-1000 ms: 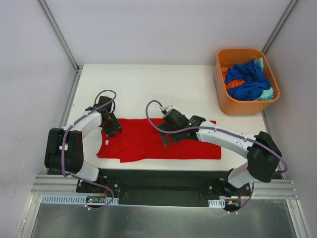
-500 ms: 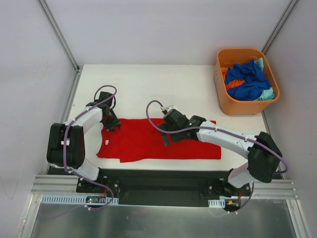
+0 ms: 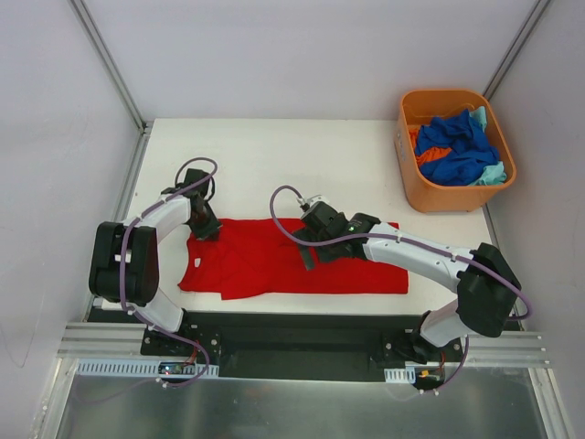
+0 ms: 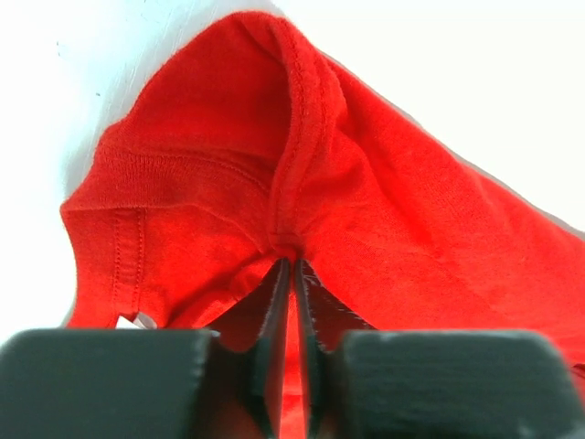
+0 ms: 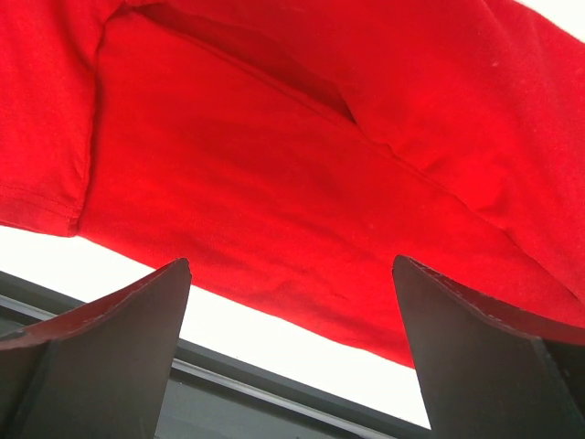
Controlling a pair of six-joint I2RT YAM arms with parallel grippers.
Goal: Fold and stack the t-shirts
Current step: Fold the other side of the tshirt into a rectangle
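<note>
Red shirt (image 3: 274, 265) lies spread flat on the near half of the counter (image 3: 302, 165), long axis running left to right, its near edge close to the counter's front lip. It is not yet folded; the left end is rumpled and uneven. Over the last second the left fingers (image 3: 205, 230) have shifted a little toward the far-left corner of the shirt and have only now closed on the cloth. The right arm has not moved. My reading is that the left end is about to be tugged straight before a first fold, so the task is at an early stage. In the left wrist view the left fingers are clamped on a thin ridge of red cloth, almost together with only the fabric between them. A stitched seam rises from the pinch, and a hemmed edge sits just to its left. The right fingers (image 3: 308, 256) are over the middle of the shirt and spread wide apart with nothing between them. The right wrist view shows red cloth with a crease across it, and the white counter and dark front rail below. Their tips hang well above the cloth. The other shirts (image 3: 454, 146), blue, orange and pale teal, are heaped in the tub (image 3: 430, 197) at the far-right corner, well apart from the arms and untouched.
</note>
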